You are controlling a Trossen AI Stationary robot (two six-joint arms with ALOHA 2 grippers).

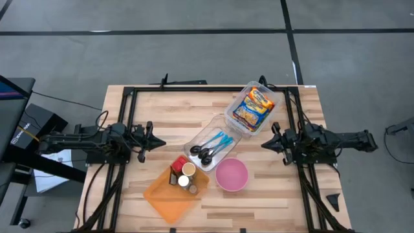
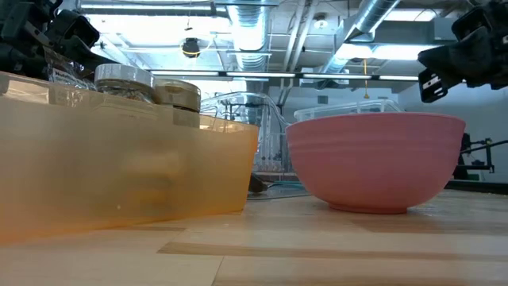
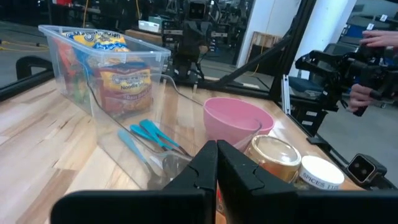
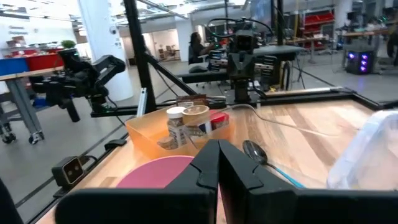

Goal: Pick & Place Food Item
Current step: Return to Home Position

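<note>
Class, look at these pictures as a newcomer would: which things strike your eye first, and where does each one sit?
The pink bowl stands out near the table's middle, beside an orange bin holding spice jars. Farther back, toward the right arm's side, a transparent container holds bright noodle packs. Both arms rest at the table's sides, the left pincer and right pincer shut and empty.

High view. Noodle container (image 1: 231, 115) upper right of centre. Spoon tray (image 1: 228, 150) mid-frame, lower left of it. Bowl (image 1: 231, 175) below tray. Bin (image 1: 169, 197) left of bowl, jars (image 1: 188, 169) inside. Left gripper (image 1: 160, 144) mid-left, right gripper (image 1: 264, 145) mid-right.
</note>
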